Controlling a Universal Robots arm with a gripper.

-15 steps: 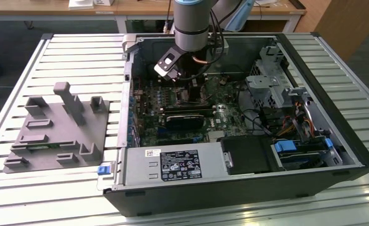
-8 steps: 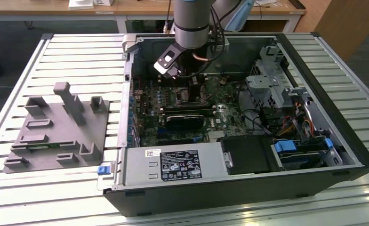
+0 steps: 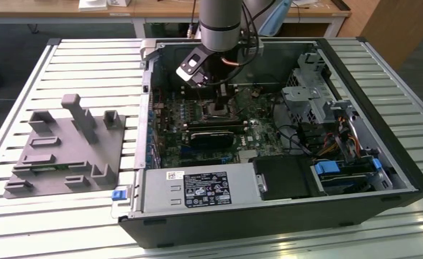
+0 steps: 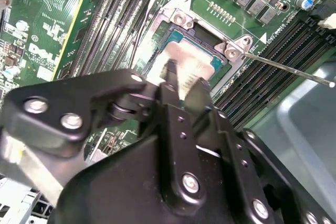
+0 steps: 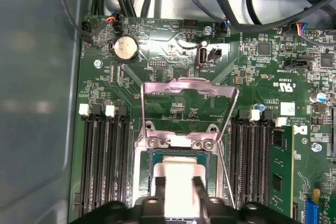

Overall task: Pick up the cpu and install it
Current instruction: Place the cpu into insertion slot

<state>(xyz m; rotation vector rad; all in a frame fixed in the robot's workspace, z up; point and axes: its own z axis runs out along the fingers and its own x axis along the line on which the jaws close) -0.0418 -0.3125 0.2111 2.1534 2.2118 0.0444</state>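
Note:
The cpu (image 5: 181, 170) lies flat inside the dark metal-framed socket (image 5: 157, 141) on the green motherboard, silvery-grey top up, with a thin green edge showing around it. In the second wrist view the cpu (image 4: 191, 59) sits level within the socket frame (image 4: 181, 19). My gripper (image 5: 179, 188) hangs directly over the chip, its black body covering the near half of it. The second wrist view shows the gripper (image 4: 184, 80) low above the chip. In the exterior view the gripper (image 3: 220, 101) reaches down into the open computer case over the socket (image 3: 219, 111).
The socket's load plate (image 5: 189, 92) stands tilted up and its lever rod (image 4: 289, 70) sticks out sideways. Memory slots flank the socket, with a green memory stick (image 5: 281, 166) in one. A grey plastic tray (image 3: 60, 145) lies at the exterior view's left, outside the case walls (image 3: 145, 108).

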